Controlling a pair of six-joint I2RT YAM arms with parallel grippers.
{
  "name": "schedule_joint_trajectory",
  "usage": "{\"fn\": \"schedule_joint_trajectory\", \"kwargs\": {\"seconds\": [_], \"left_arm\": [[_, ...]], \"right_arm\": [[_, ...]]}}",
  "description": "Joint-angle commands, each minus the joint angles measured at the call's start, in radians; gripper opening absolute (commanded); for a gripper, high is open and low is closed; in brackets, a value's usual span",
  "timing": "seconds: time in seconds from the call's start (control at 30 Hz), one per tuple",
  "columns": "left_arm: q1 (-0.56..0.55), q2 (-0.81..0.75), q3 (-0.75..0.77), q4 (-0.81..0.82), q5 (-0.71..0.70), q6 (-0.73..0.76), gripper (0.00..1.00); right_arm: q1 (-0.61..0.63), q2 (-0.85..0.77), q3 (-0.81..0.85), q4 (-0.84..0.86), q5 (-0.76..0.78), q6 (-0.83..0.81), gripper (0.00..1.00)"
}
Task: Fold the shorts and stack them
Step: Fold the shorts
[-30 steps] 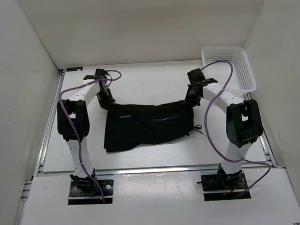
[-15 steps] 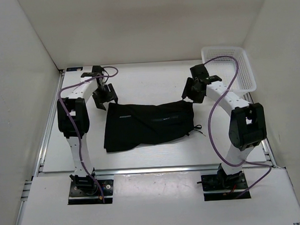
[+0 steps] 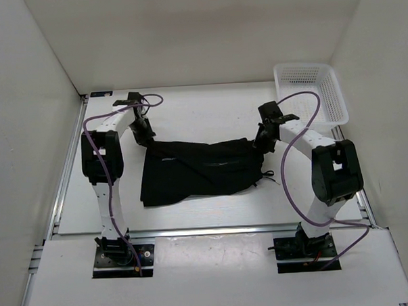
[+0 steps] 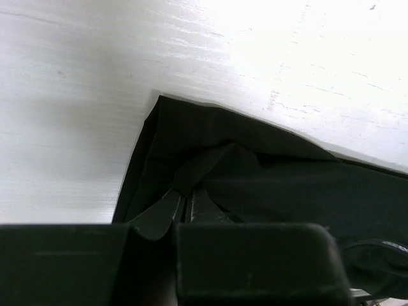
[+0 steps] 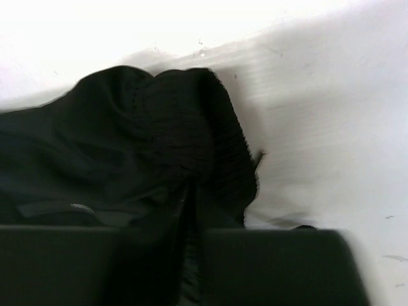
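Black shorts lie spread on the white table, between the two arms. L gripper is pinched closed on the far-left corner. R gripper is clamped on the far-right ribbed edge (cloth bunches between its fingers).

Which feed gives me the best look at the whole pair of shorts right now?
The top external view: the shorts show whole there, spread on the table. The left wrist view shows only one corner pinched in the left tool. The right wrist view shows only a bunched, gathered edge at the right tool.
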Motion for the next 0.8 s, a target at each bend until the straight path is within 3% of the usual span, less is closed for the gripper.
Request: {"fn": "schedule_joint_trajectory", "kwargs": {"seconds": [0.0,0.2,0.43,0.47,0.5,0.53,0.57,0.6,0.67,0.77], "left_arm": [[0.012,-0.116,0.032,-0.006,0.019,0.011,0.10],[0.055,-0.169,0.071,-0.054,-0.013,0.031,0.10],[0.077,-0.026,0.193,-0.103,0.010,0.042,0.13],[0.077,-0.011,0.206,-0.103,0.010,0.042,0.22],[0.077,0.011,0.206,-0.112,-0.002,0.042,0.47],[0.077,0.011,0.206,-0.112,-0.003,0.042,0.64],[0.077,0.023,0.216,-0.121,-0.003,0.042,0.79],[0.077,0.023,0.216,-0.121,-0.018,0.031,0.89],[0.077,0.002,0.216,-0.121,-0.029,0.031,0.99],[0.086,-0.069,0.190,-0.121,-0.067,0.011,0.99]], "right_arm": [[-0.002,-0.077,-0.013,0.036,-0.012,0.031,0.00],[-0.002,-0.150,0.027,0.036,0.039,0.040,0.00],[-0.002,0.042,0.187,0.025,0.059,0.011,0.00],[-0.002,0.060,0.219,0.025,0.049,0.002,0.08],[-0.002,0.076,0.234,0.025,0.039,0.002,0.21],[-0.002,0.086,0.245,0.016,0.039,0.002,0.34],[-0.002,0.086,0.245,0.016,0.030,-0.008,0.60],[-0.002,0.086,0.245,0.016,0.030,-0.008,0.68],[-0.002,0.023,0.224,0.016,0.030,-0.008,0.79],[-0.002,-0.099,0.130,0.005,0.068,-0.008,0.86]]}}
